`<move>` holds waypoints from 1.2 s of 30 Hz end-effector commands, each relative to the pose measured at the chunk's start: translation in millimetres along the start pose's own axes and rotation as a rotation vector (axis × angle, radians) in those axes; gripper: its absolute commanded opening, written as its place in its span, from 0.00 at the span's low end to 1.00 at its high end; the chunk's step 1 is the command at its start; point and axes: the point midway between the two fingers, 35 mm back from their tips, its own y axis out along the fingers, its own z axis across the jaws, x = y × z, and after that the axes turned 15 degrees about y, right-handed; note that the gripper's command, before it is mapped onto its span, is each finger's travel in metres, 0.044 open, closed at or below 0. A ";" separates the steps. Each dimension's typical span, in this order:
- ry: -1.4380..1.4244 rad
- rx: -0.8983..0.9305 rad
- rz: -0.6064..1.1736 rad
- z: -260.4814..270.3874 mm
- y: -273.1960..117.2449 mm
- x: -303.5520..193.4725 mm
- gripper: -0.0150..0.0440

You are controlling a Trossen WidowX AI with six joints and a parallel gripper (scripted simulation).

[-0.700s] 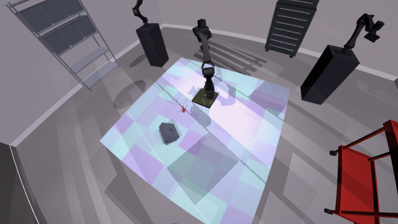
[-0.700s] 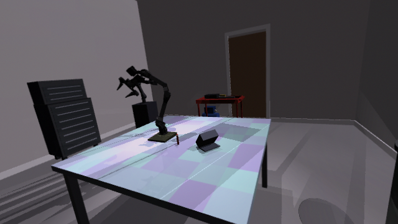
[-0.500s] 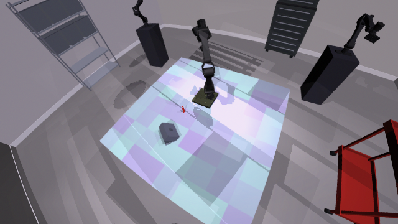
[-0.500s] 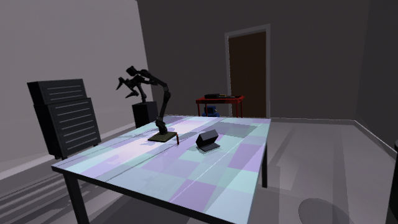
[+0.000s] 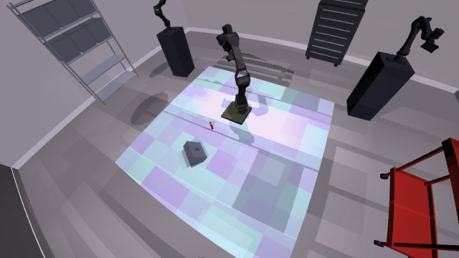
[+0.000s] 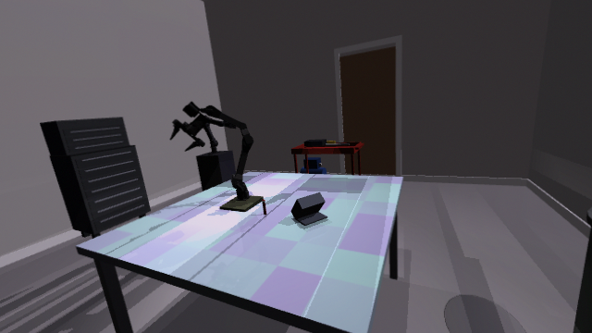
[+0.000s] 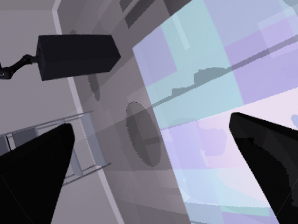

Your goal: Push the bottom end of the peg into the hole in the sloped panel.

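A small red peg (image 5: 211, 125) (image 6: 265, 207) stands on the table between the arm's base and the sloped panel. The sloped panel (image 5: 193, 154) (image 6: 311, 202) is a dark grey block on the table; its dark hole (image 5: 197, 149) shows in the face in the top view, and cannot be made out in the exterior view. My gripper (image 6: 179, 143) (image 7: 153, 125) is open and empty, raised high behind the base, on the side away from the peg and panel. Neither peg nor panel shows in the wrist view. The peg's cross-section is too small to tell.
The arm's base stands on an olive plate (image 5: 229, 115) (image 6: 233, 206) beside the peg. Off the table are a red cart (image 5: 412, 208) (image 6: 301, 151), a drawer cabinet (image 5: 335, 30) (image 6: 104, 185), a shelf rack and dark pedestals bearing other arms.
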 end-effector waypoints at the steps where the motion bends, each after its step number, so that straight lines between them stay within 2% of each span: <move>1: 0.000 -0.034 0.022 -5.5 9.9 -7.4 1.00; 36: -0.084 -0.274 0.280 -61.1 52.6 -107.4 1.00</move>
